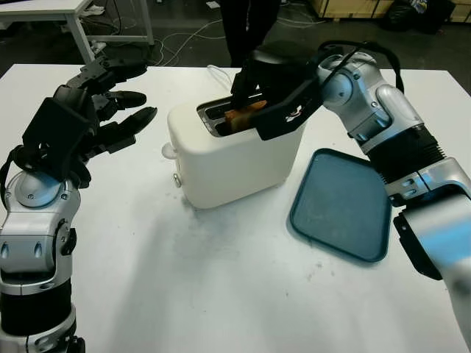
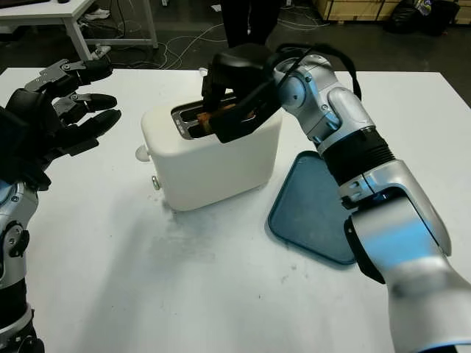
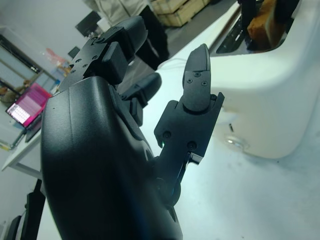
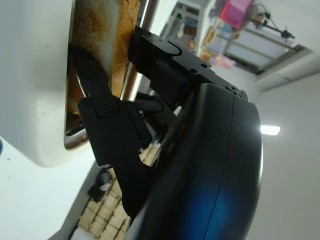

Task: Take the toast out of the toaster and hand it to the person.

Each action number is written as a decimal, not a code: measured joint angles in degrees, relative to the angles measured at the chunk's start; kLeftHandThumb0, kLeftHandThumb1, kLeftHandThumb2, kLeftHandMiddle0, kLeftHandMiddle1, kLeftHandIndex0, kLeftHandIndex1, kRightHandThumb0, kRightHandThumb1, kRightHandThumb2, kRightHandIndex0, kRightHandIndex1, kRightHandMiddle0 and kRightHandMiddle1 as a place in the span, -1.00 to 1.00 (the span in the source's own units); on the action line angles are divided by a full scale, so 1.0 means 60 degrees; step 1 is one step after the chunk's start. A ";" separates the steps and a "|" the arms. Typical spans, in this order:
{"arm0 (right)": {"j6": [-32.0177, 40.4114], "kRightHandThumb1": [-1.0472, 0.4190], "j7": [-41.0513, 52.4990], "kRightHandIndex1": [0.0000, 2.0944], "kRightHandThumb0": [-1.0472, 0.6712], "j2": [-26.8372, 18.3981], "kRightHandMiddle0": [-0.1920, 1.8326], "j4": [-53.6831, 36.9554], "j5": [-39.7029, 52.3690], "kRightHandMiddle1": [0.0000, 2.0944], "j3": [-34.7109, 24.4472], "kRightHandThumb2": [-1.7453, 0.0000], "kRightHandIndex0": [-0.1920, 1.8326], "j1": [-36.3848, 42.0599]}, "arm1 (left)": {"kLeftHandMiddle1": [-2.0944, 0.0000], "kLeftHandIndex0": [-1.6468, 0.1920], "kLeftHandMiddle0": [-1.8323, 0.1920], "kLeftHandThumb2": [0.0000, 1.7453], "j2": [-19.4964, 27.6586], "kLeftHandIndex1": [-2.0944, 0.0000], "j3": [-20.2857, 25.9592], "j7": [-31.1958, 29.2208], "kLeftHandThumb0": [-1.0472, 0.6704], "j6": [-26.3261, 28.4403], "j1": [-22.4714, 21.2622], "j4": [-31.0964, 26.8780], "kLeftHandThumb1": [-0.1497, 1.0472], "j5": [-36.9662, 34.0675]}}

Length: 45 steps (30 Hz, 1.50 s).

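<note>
On the white surface (image 1: 221,279), near the middle and a bit toward the far edge, a white toaster (image 1: 235,158) with two slots on top. In one slot, a brown toast (image 1: 245,114), upper part sticking out above the slot, lower part inside the toaster. Right hand (image 1: 274,87) directly over the toaster top, black fingers (image 4: 97,95) reaching down into the slot and around the toast, not yet closed on it; seen close in the right wrist view, one finger in front of the browned face of the toast (image 4: 107,45). Right arm coming from the near right corner of the surface, passing above a dark teal tray (image 1: 342,206). Tray lying flat just beside the toaster, toward the right edge of the surface, nothing on it.

Left hand (image 1: 96,110) open, holding nothing, raised above the left part of the surface, beside the toaster but apart from it. In the left wrist view, the fingers (image 3: 197,85) pointing toward the white side of the toaster (image 3: 270,85), not touching it.

Beyond the far edge of the surface, a person (image 1: 246,26) standing on the floor, dark trousers visible. Also cables on the floor and another white table (image 1: 44,11) at the far left
</note>
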 measured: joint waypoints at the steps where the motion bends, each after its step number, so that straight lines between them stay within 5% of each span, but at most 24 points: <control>1: -0.0137 -0.61 -0.0075 0.41 -0.49 -0.0008 0.53 0.0094 -0.0038 -0.78 0.0109 0.99 0.22 -0.0020 | 0.06 0.41 0.61 -0.49 0.0001 0.46 -0.0002 0.0000 -0.08 -0.0001 0.0000 0.0000 0.45 0.0001; 4: -0.0616 -0.68 -0.0485 0.46 -0.54 -0.0061 0.23 0.0272 -0.0322 -0.04 0.0353 0.99 0.25 -0.0018 | 0.07 0.41 0.61 -0.49 0.0001 0.46 -0.0009 0.0000 -0.07 -0.0003 0.0000 0.0000 0.45 0.0007; 7: -0.0915 -0.76 -0.0653 0.59 -0.51 -0.0195 0.16 0.0281 -0.0387 0.26 0.0472 0.99 0.25 0.0058 | 0.07 0.41 0.61 -0.49 0.0001 0.46 -0.0010 0.0000 -0.07 -0.0003 0.0000 0.0000 0.45 0.0009; 11: -0.1159 -0.82 -0.0944 0.66 -0.46 -0.0339 0.06 0.0241 -0.0668 0.63 0.0658 0.71 0.30 0.0121 | 0.07 0.41 0.60 -0.49 0.0001 0.46 -0.0009 -0.0001 -0.07 -0.0052 0.0002 0.0000 0.46 0.0011; 27: -0.1367 -0.83 -0.3070 0.67 -0.35 -0.0502 -0.07 0.0371 -0.0823 0.67 -0.0440 0.55 0.23 0.0158 | 0.07 0.42 0.62 -0.46 0.0000 0.45 0.0006 -0.0001 -0.04 -0.0048 0.0010 -0.0001 0.44 -0.0007; 45: -0.0622 -0.83 -0.4368 0.67 -0.37 -0.0360 0.03 0.3820 0.0569 0.67 -0.2387 0.53 0.29 -0.1853 | 0.09 0.43 0.61 -0.49 -0.0002 0.46 0.0031 0.0008 -0.02 -0.0047 0.0035 -0.0007 0.47 -0.0010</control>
